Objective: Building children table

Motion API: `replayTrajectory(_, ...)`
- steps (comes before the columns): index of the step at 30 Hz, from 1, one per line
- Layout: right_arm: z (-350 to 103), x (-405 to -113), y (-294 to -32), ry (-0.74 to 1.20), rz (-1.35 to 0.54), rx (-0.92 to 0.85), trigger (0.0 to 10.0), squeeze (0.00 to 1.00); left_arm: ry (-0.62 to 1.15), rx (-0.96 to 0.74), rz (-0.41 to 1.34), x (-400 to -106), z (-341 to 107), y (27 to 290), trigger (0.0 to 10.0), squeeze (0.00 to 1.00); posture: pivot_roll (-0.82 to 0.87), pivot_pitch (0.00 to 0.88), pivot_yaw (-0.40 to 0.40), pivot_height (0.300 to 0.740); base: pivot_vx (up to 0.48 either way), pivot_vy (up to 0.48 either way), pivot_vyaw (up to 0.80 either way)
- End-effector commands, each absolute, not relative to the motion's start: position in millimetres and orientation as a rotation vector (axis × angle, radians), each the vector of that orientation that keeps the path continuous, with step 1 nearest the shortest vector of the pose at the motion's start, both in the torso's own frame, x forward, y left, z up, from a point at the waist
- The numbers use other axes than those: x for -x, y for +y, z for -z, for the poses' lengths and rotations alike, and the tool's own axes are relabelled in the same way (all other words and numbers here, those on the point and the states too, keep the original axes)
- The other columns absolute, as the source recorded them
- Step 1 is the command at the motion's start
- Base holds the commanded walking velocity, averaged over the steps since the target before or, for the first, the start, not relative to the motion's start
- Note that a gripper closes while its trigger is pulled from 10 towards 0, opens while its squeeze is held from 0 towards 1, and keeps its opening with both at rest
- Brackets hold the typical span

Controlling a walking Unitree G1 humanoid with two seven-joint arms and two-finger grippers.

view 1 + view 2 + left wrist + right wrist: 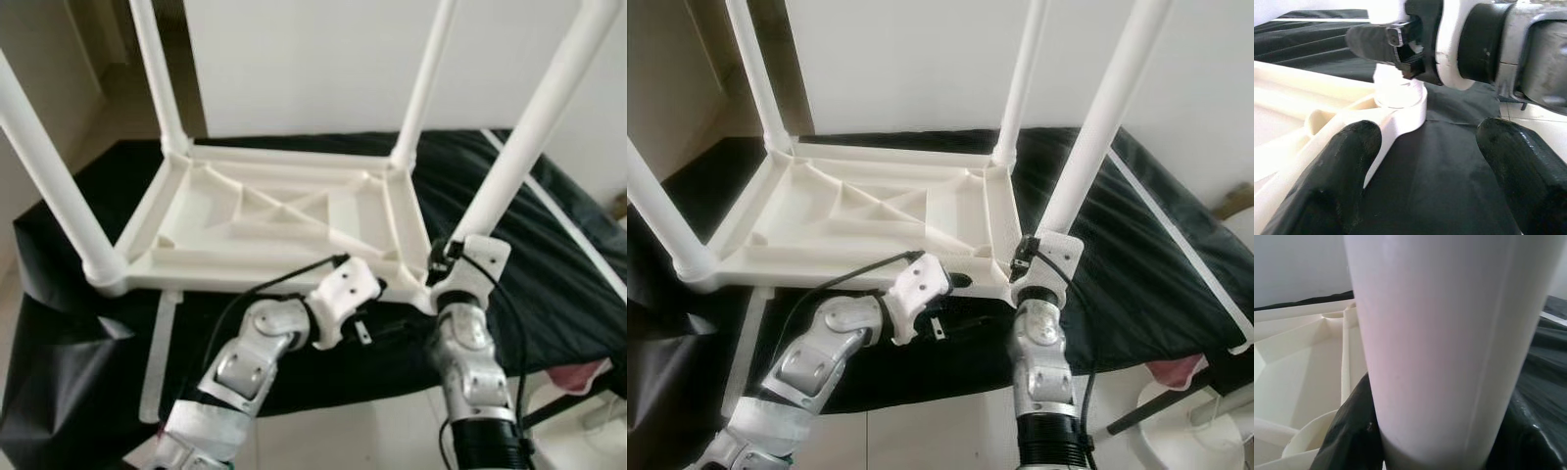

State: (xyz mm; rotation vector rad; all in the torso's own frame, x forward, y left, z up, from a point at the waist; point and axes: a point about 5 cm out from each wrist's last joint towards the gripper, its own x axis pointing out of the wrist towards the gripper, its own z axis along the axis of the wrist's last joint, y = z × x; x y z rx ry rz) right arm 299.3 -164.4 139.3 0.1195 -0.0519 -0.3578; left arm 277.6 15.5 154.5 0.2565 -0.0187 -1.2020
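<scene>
A white plastic children's table lies upside down on a black cloth, its legs pointing up. My right gripper is shut on the base of the near-right leg, just above its corner socket. In the right wrist view that leg sits between the black fingers. My left gripper is open, low beside the same corner at the table's front edge; one of its fingers lies against the table's rim. The left wrist is in front of the table.
The black cloth covers the low surface under the table. Three other legs stand upright. A loose white strip lies at the front left. A white stand and a pink item are on the floor at right.
</scene>
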Motion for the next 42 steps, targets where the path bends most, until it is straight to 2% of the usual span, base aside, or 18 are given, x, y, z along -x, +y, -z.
replayTrajectory(1, -120.1, -294.3, -168.2, 0.043, 0.397, -0.147, 10.0, 0.00, -0.012, -0.244, 1.082, -284.4, -153.3, 18.2, 10.0, 0.00, 0.02, 0.000, -0.026, 0.740, 0.000, 0.000, 0.00)
replayTrajectory(10, -129.2, -293.3, -170.1, 0.011, 0.409, -0.164, 10.0, 0.00, -0.015, -0.253, 1.087, -285.5, -153.8, 18.6, 10.0, 0.00, 0.02, 0.000, -0.021, 0.740, 0.000, 0.000, 0.00)
replayTrajectory(14, -134.3, -292.7, -169.0, -0.008, 0.409, -0.112, 10.0, 0.00, -0.021, -0.254, 1.088, -285.8, -155.0, 18.7, 10.0, 0.00, 0.02, 0.000, -0.025, 0.740, 0.000, 0.000, 0.00)
replayTrajectory(15, -134.5, -292.8, -168.5, -0.010, 0.403, -0.121, 10.0, 0.96, -0.022, -0.255, 1.090, -285.5, -155.2, 18.3, 10.0, 0.00, 0.02, 0.000, -0.026, 0.740, 0.000, 0.000, 0.00)
replayTrajectory(16, -134.6, -292.8, -168.3, -0.011, 0.399, -0.126, 10.0, 1.00, -0.023, -0.255, 1.090, -285.3, -155.3, 18.1, 10.0, 0.00, 0.02, 0.000, -0.026, 0.740, 0.000, 0.000, 0.00)
replayTrajectory(26, -139.8, -292.1, -173.9, -0.044, 0.345, -0.100, 10.0, 1.00, -0.033, -0.260, 1.099, -285.1, -157.0, 15.4, 10.0, 0.00, 0.03, 0.000, -0.026, 0.740, 0.000, 0.000, 0.00)
replayTrajectory(27, -140.4, -292.2, -176.5, -0.043, 0.310, -0.097, 10.0, 0.89, -0.036, -0.262, 1.107, -284.6, -157.5, 13.4, 10.0, 0.00, 0.02, 0.000, -0.022, 0.740, 0.000, 0.000, 0.00)
replayTrajectory(28, -140.4, -292.2, -176.5, -0.043, 0.310, -0.097, 10.0, 0.89, -0.036, -0.262, 1.107, -284.6, -157.5, 13.4, 10.0, 0.00, 0.02, 0.000, -0.022, 0.740, 0.000, 0.000, 0.00)
replayTrajectory(29, -140.5, -291.9, -178.0, -0.043, 0.299, -0.093, 10.0, 0.00, -0.038, -0.262, 1.109, -284.4, -157.8, 12.6, 10.0, 0.00, 0.02, 0.000, -0.022, 0.740, 0.000, 0.000, 0.00)
replayTrajectory(42, -145.4, -290.5, -195.6, -0.093, -0.001, -0.029, 10.0, 0.00, -0.042, -0.266, 1.139, -281.2, -157.7, 8.9, 10.0, 0.00, 0.01, 0.000, -0.009, 0.740, 0.000, 0.000, 0.00)
